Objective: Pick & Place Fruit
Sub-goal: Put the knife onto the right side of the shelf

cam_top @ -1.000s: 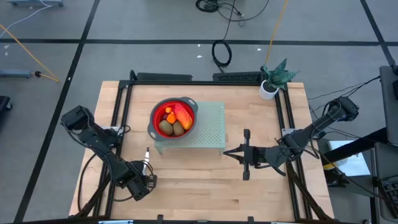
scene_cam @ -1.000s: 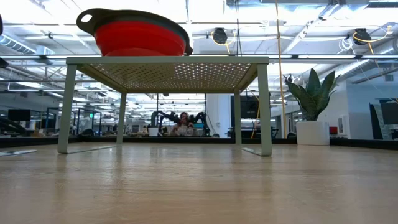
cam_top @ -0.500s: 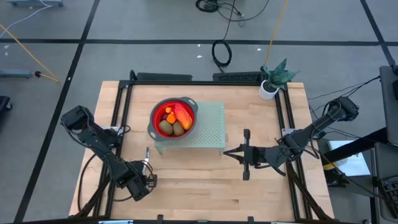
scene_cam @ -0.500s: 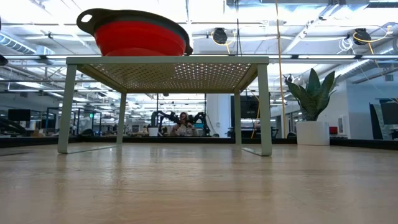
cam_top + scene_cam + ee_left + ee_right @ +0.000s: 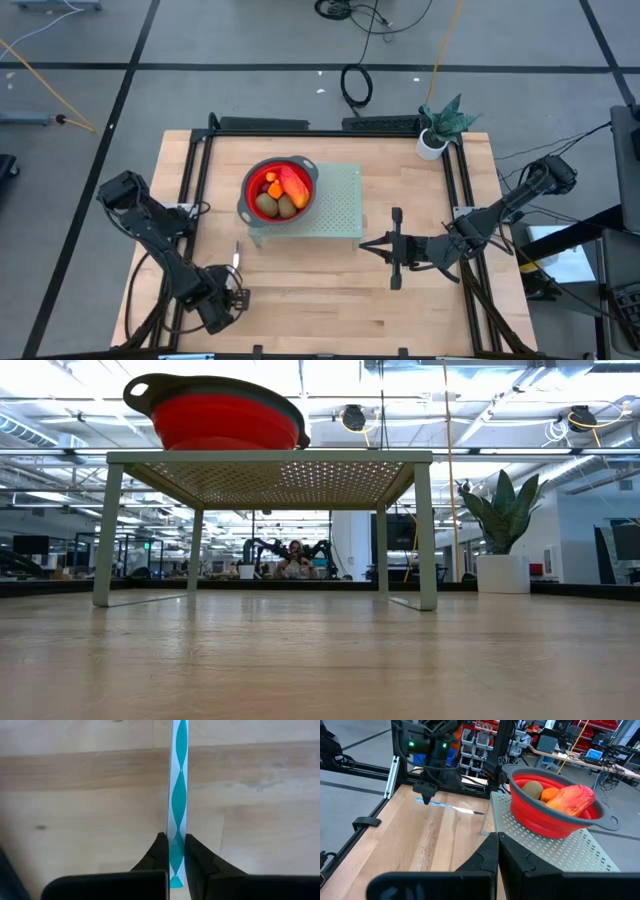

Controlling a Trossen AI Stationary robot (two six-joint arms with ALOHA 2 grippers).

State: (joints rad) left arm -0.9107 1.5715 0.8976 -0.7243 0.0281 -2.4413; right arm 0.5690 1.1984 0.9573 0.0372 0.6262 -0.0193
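The fruit (image 5: 279, 193) lies in a red bowl (image 5: 249, 180): brown-green ovals, an orange piece and a long red-orange piece (image 5: 572, 799). The bowl stands on a pale green perforated rack (image 5: 340, 205). My left gripper (image 5: 232, 298) is near the table's front left, pointing down and shut on a slim knife (image 5: 237, 258) with a teal-and-white handle and a silver blade (image 5: 465, 810). My right gripper (image 5: 368, 245) hovers shut to the right of the rack, holding nothing. My left gripper pinches the knife's teal-and-white handle (image 5: 177, 837) between its two fingers (image 5: 159, 854), close to the handle's free end. The fingers come from above and lie across the knife. The knife reaches out nearly level toward the rack. Whether its blade tip touches the table, I cannot tell.
A potted plant (image 5: 438, 125) stands at the table's far right corner. Black rails (image 5: 195, 190) run along the left, right and far sides. Bare wood (image 5: 330, 300) lies in front of the rack.
My left gripper has moved toward the table's near edge and risen a little. The knife has gone with it, away from the rack.
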